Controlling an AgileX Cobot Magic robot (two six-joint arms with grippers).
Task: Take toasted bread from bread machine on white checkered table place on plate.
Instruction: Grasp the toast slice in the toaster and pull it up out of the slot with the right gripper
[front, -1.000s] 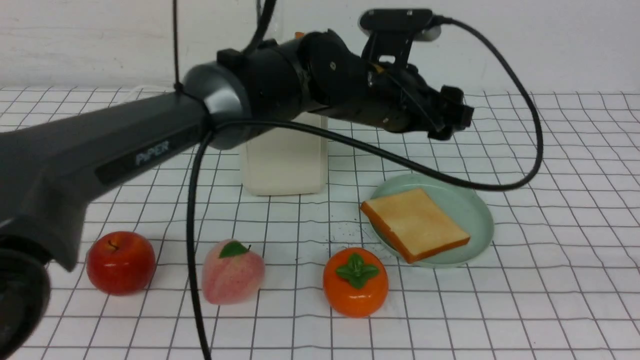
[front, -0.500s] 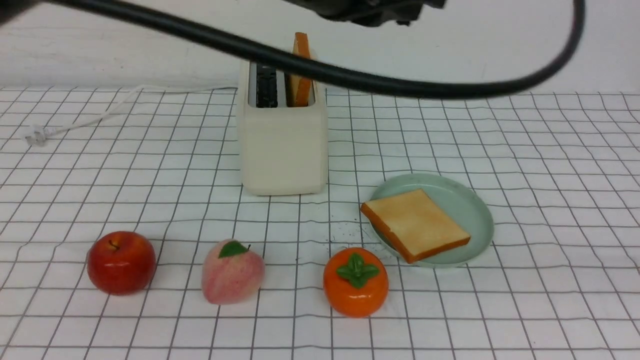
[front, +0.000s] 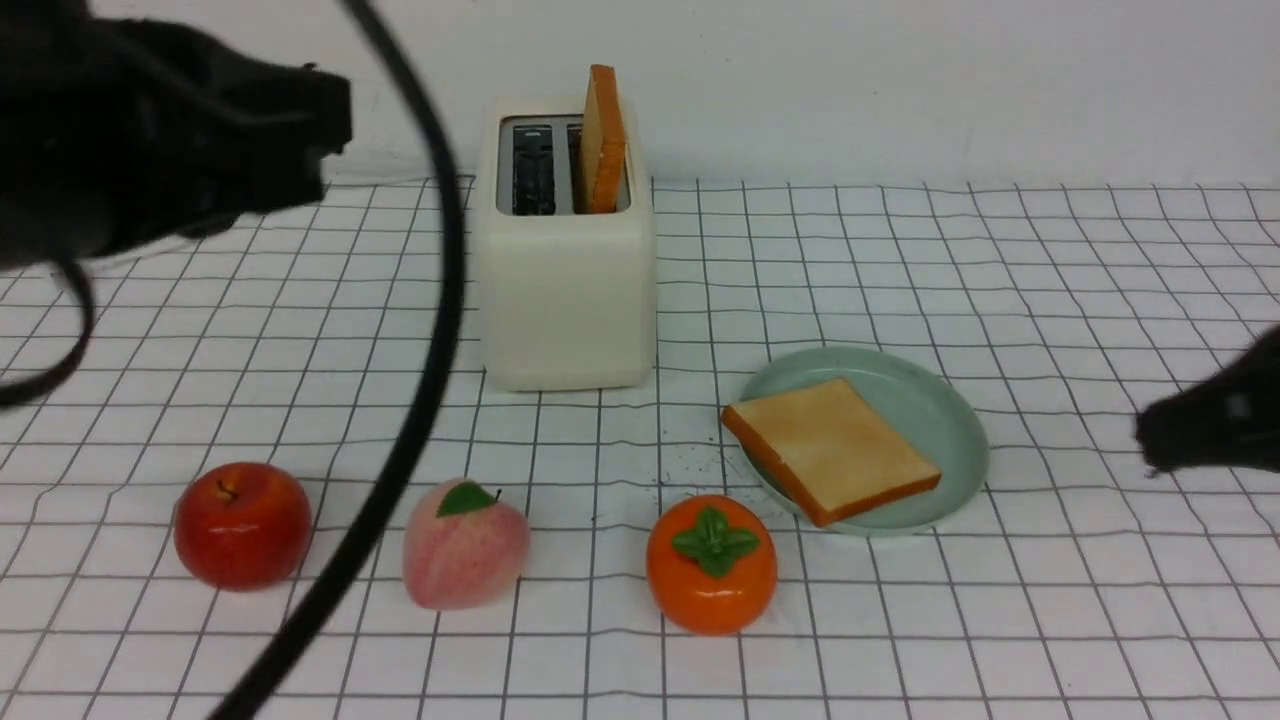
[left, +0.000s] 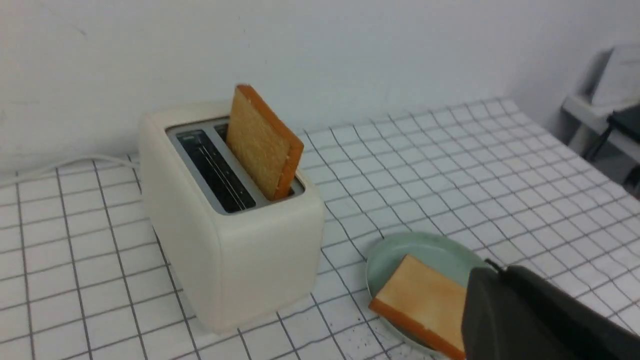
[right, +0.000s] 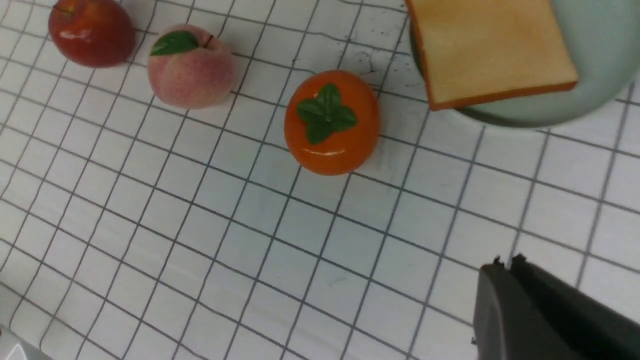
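Toast (front: 604, 140) upright in the toaster (front: 565, 300) looks next for the plate (front: 940, 410) beside the toaster; left tool (left: 495, 272) and right tool (right: 505, 262), both pressed together and empty, must spread first.

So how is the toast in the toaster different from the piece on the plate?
The toast in the toaster stands upright on its edge; the piece on the plate lies flat. The toast in the toaster is partly sunk in a slot of the toaster; the piece on the plate rests fully exposed on the mint-green plate. Both are thick square slices with orange-brown crusts.
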